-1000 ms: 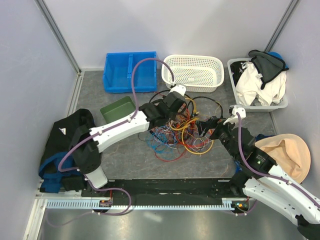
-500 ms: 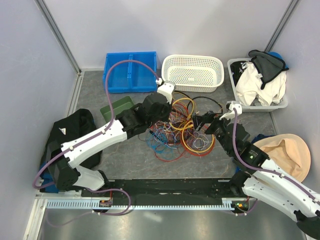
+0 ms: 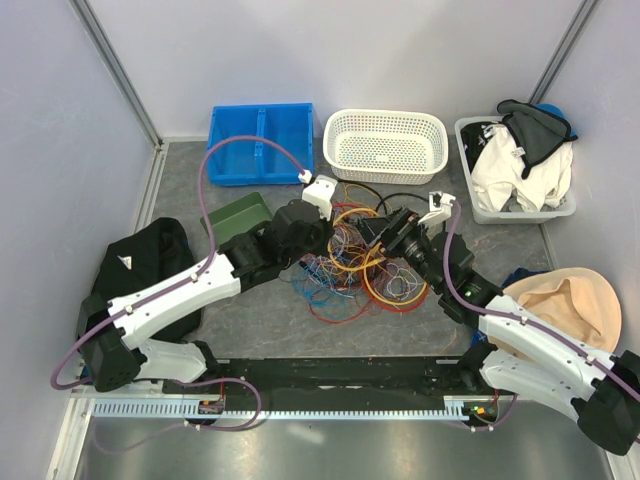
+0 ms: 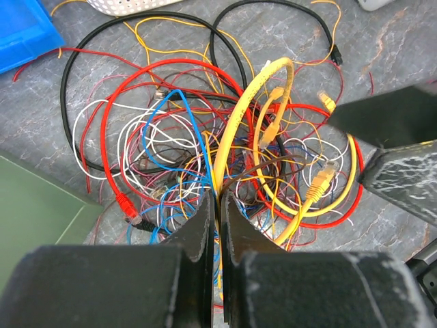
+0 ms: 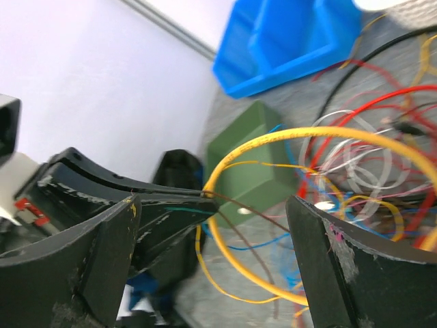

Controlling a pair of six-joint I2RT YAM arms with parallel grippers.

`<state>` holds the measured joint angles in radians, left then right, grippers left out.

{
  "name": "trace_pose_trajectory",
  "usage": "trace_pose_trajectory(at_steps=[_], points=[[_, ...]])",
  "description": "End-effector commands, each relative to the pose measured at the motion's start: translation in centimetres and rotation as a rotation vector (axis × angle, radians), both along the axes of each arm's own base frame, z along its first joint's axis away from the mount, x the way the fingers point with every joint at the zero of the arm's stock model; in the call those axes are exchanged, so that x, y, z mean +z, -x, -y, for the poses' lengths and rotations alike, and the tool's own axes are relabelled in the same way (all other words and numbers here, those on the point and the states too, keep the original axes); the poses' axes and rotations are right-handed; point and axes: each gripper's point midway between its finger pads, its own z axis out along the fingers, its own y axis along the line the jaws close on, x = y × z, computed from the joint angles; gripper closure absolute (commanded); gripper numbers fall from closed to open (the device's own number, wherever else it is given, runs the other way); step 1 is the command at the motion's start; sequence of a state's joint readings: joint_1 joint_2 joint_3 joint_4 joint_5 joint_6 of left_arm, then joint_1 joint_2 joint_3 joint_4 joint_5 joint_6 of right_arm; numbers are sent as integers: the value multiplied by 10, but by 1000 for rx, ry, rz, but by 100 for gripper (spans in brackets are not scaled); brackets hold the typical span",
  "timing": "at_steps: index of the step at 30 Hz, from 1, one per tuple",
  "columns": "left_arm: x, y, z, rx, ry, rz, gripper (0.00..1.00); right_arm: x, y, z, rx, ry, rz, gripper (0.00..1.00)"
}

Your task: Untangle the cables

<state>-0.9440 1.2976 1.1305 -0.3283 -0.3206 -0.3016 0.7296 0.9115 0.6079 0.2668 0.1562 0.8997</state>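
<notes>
The cables lie in a tangled heap of red, yellow, blue, white and black wire on the grey floor at the centre. My left gripper is at the heap's left edge, shut on a thick yellow cable and a few thin wires, which rise in a loop from the pile. My right gripper faces it from the right with its fingers wide open. In the right wrist view the yellow loop runs between my right gripper's open fingers, and the left gripper's fingertips pinch it just beyond them.
A blue divided bin and a white basket stand at the back, with a green tray left of the heap. A white bin of clothes is at the back right. A black garment lies left, a beige cap right.
My left gripper has pulled back to the left and nearer, drawing the yellow cable up out of the heap. My right gripper has moved left over the heap toward it, still open.
</notes>
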Motion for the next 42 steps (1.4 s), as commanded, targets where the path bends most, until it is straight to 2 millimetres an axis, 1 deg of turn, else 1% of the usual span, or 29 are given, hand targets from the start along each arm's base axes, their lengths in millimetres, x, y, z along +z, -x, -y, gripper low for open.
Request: trace_pose_trajectory(at_steps=[1, 2, 3, 4, 7, 11, 12, 14, 16, 19, 20, 21, 22, 24, 25, 27, 28, 30, 31, 32, 33, 34, 35, 36, 38, 39, 40, 41, 42], points=[[27, -3, 0, 33, 105, 53, 98, 31, 5, -12, 62, -215, 15, 5], [27, -2, 0, 33, 110, 53, 98, 30, 4, -13, 60, -218, 7, 6], [29, -2, 0, 31, 117, 54, 98, 32, 1, -13, 61, -233, 5, 6], [30, -1, 0, 31, 127, 52, 98, 26, -4, -16, 66, -228, -17, 6], [31, 2, -1, 31, 151, 55, 98, 14, -12, -25, 84, -241, -53, 7], [28, 5, -4, 32, 163, 48, 98, 3, -24, -33, 89, -263, -86, 8], [29, 6, -5, 33, 172, 50, 98, 4, -27, -33, 88, -271, -86, 9], [28, 8, -5, 30, 178, 49, 98, 0, -34, -37, 86, -275, -88, 10], [29, 9, -4, 22, 183, 46, 98, 3, -42, -37, 74, -280, -73, 12], [25, 10, -4, 18, 179, 37, 98, 13, -51, -34, 41, -279, -30, 20], [21, 10, -4, 19, 175, 32, 98, 16, -53, -31, 26, -275, -19, 28], [19, 11, -4, 16, 170, 27, 98, 25, -56, -31, 21, -264, 7, 33], [16, 11, -4, 18, 166, 24, 98, 25, -58, -31, 15, -248, 6, 44], [10, 11, -5, 24, 152, 13, 98, 31, -62, -28, -4, -211, 26, 56], [9, 10, -6, 34, 150, 10, 98, 35, -62, -27, -10, -201, 36, 65], [5, 9, -10, 55, 136, 5, 98, 38, -65, -23, -35, -167, 40, 72], [6, 9, -10, 57, 141, 7, 98, 40, -65, -21, -43, -147, 51, 75], [4, 9, -10, 57, 135, 4, 98, 43, -67, -18, -57, -124, 48, 80], [4, 8, -10, 58, 135, 4, 98, 42, -68, -17, -60, -109, 53, 89], [5, 8, -10, 60, 138, 7, 96, 44, -68, -16, -62, -104, 58, 94], [1, 9, -11, 65, 127, -8, 75, 46, -70, -14, -73, -93, 56, 100], [0, 9, -12, 75, 126, -16, 65, 47, -73, -10, -90, -68, 64, 100], [-1, 9, -13, 87, 121, -25, 58, 50, -75, -7, -102, -53, 67, 100], [-2, 8, -17, 114, 123, -31, 55, 60, -76, -3, -113, -46, 78, 100], [-6, 10, -24, 145, 124, -41, 50, 69, -79, 2, -132, -13, 105, 100], [-6, 9, -28, 182, 146, -50, 39, 76, -81, 4, -144, 4, 108, 100], [-7, 12, -35, 199, 156, -53, 24, 79, -84, 9, -169, 19, 108, 100], [-7, 12, -39, 222, 162, -51, 1, 82, -88, 12, -181, 43, 115, 100], [-8, 13, -43, 247, 177, -62, 0, 89, -92, 16, -196, 58, 116, 100]])
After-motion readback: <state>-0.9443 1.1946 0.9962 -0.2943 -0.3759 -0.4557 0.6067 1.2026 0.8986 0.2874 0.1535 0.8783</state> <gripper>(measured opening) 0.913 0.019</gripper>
